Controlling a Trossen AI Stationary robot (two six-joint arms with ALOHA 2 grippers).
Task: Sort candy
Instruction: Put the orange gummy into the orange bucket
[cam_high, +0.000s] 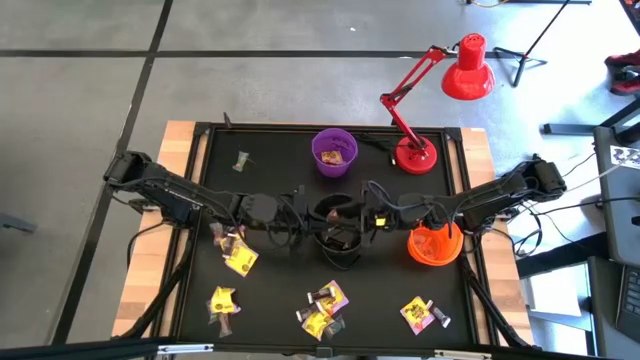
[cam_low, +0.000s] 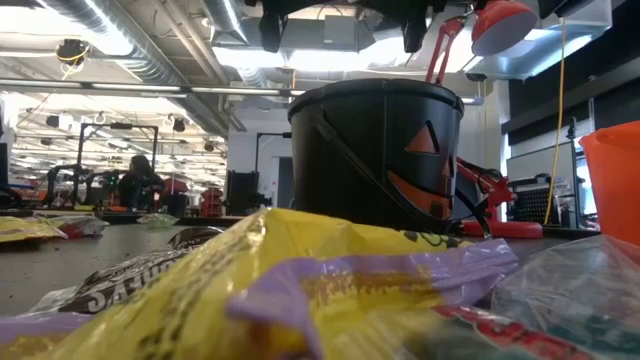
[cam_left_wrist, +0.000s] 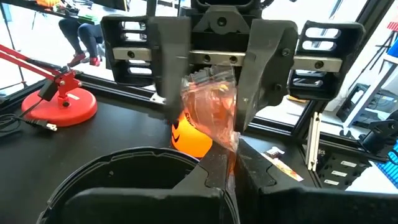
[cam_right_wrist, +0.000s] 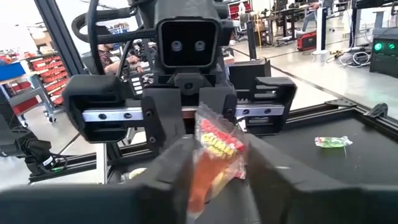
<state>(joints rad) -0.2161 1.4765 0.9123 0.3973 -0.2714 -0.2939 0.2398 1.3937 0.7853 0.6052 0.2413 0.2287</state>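
Between both grippers' matt black plastic fingers (cam_left_wrist: 261, 93), a candy (cam_left_wrist: 211, 109) wears crinkly, glossy clear film. Beneath them, the black bowl (cam_low: 375, 150) looks smooth, slightly shiny plastic. The table (cam_high: 270, 310) is matt black, edged in pale wood.

No complete word or number can be read. On a dark candy wrapper (cam_low: 120, 285) lying in front of the black bucket (cam_low: 375, 150) in the low view, pale block letters show only in part. The bucket bears an orange jack-o'-lantern face, not text.
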